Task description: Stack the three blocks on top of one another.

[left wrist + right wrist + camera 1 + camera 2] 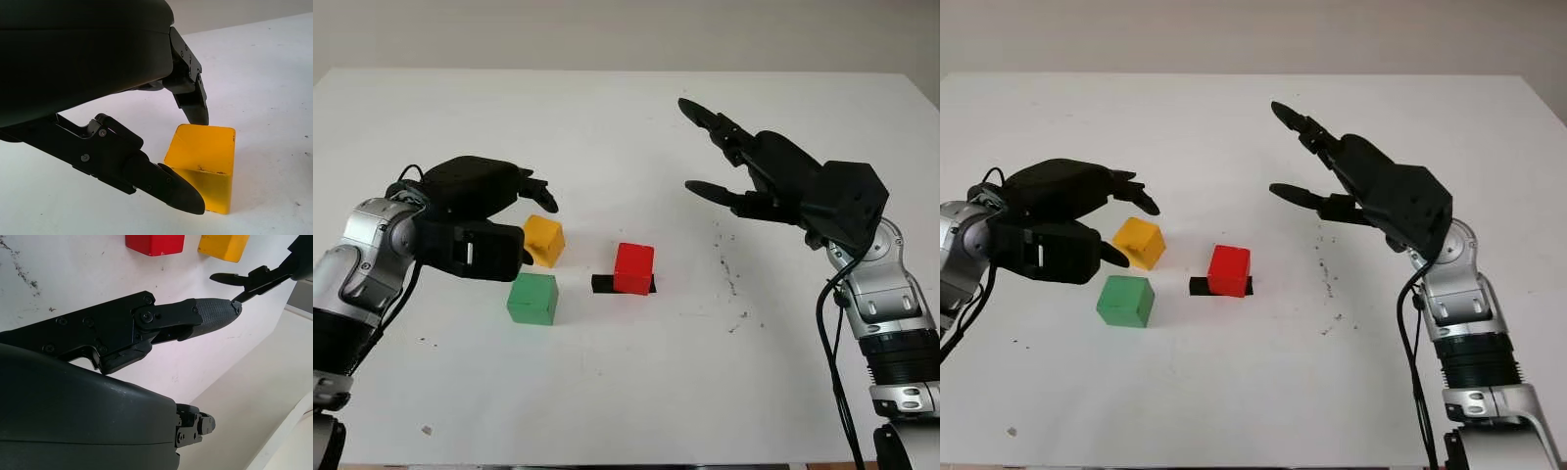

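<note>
1. I am looking down at the white table [626, 108] with three blocks sitting near its middle, none of them stacked.
2. The yellow block [544, 240] is standing on the table surface, turned a little; the green block [532, 299] is lying just beside it toward the near edge, apart from it by a narrow gap.
3. The red block [633, 268] is sitting to the right of those two, on a short strip of black tape [602, 284], well apart from the table's right edge.
4. My left hand [475, 220] is hovering right at the yellow block — in the left wrist view one fingertip [195, 108] is reaching over the block's top edge and another is lying alongside its lower face, but I cannot tell whether either is actually touching it. The fingers are curled round without pinching.
5. My right hand [759, 171] is hanging above the table toward the right side, holding nothing — its fingers [710, 122] are spread wide, pointing mostly leftward across the table.
</note>
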